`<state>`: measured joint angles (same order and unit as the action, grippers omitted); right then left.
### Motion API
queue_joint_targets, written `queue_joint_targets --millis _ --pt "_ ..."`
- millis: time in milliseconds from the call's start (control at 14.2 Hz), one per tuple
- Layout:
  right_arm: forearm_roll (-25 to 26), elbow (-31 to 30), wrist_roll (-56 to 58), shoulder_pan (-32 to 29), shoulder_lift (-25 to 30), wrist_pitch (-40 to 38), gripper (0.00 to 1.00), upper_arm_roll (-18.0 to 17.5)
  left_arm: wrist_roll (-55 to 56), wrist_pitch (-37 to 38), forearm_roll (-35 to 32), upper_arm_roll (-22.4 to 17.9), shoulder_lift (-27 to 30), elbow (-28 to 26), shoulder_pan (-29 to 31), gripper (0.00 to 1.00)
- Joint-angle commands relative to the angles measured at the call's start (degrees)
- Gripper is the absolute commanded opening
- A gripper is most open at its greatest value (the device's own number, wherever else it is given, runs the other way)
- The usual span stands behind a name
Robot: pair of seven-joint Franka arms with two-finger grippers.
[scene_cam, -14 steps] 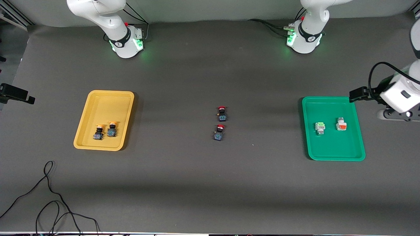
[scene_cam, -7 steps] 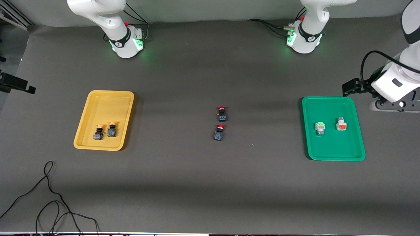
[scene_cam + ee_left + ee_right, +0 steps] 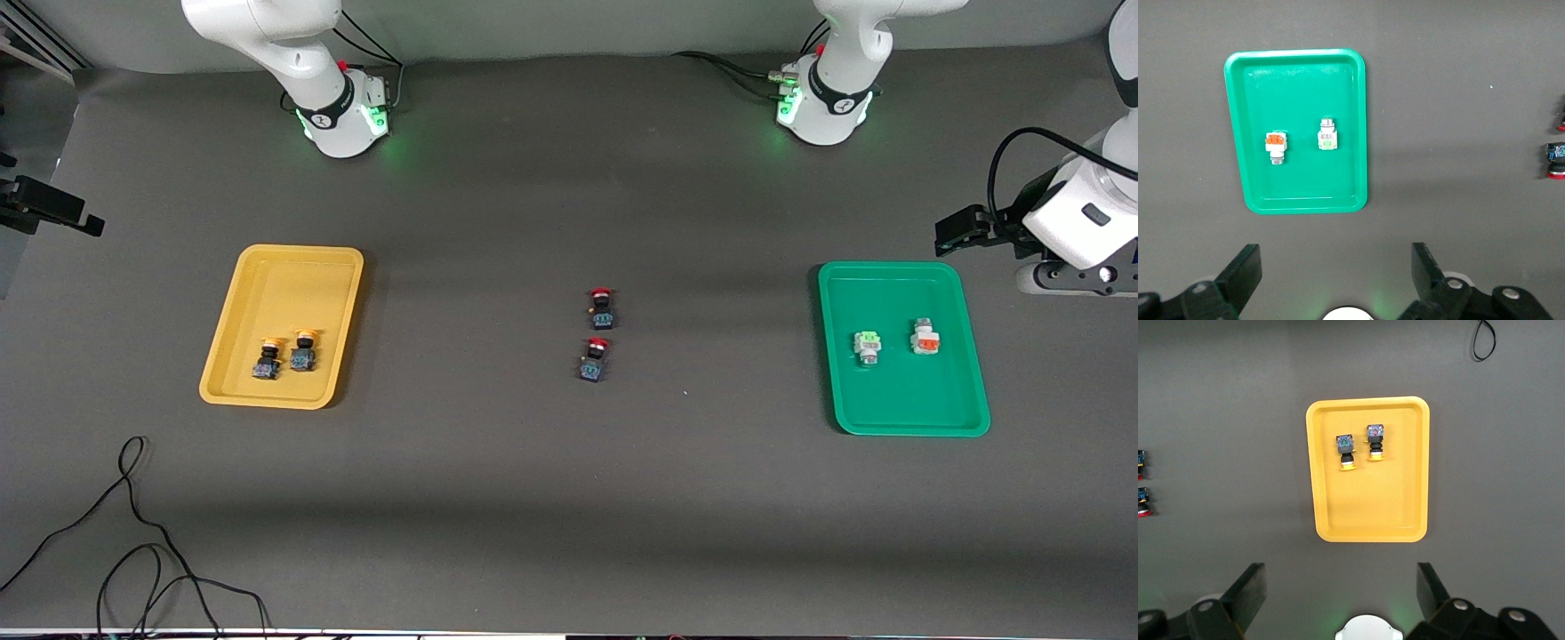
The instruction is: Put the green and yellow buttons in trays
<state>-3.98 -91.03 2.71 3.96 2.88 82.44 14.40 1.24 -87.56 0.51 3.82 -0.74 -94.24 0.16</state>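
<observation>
Two yellow-capped buttons (image 3: 266, 357) (image 3: 304, 351) lie side by side in the yellow tray (image 3: 293, 284); they also show in the right wrist view (image 3: 1345, 450) (image 3: 1375, 440), in the tray (image 3: 1371, 507). The pale green button (image 3: 868, 347) lies in the green tray (image 3: 898, 391), and shows in the left wrist view (image 3: 1327, 137) in that tray (image 3: 1305, 93). My left gripper (image 3: 1335, 267) (image 3: 1071, 277) is open and empty, high over bare table beside the green tray. My right gripper (image 3: 1341, 587) is open and empty, high over bare table beside the yellow tray.
A white block with an orange face (image 3: 925, 338) lies in the green tray beside the green button. Two red-capped dark switches (image 3: 602, 308) (image 3: 594, 360) sit mid-table. A black cable (image 3: 133, 533) loops at the near edge, toward the right arm's end.
My left hand has shifted slightly beside the green tray, first toward it, then back. The dark part of the right hand at the view's edge moved a little. The buttons have not moved.
</observation>
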Motion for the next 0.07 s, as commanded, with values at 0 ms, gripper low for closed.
queue_joint_targets --millis 0 --pt "0.9 -1.34 -0.95 -0.44 1.61 1.41 1.0 -0.78 -0.28 0.72 0.63 -0.92 0.91 0.02 -0.86 1.0"
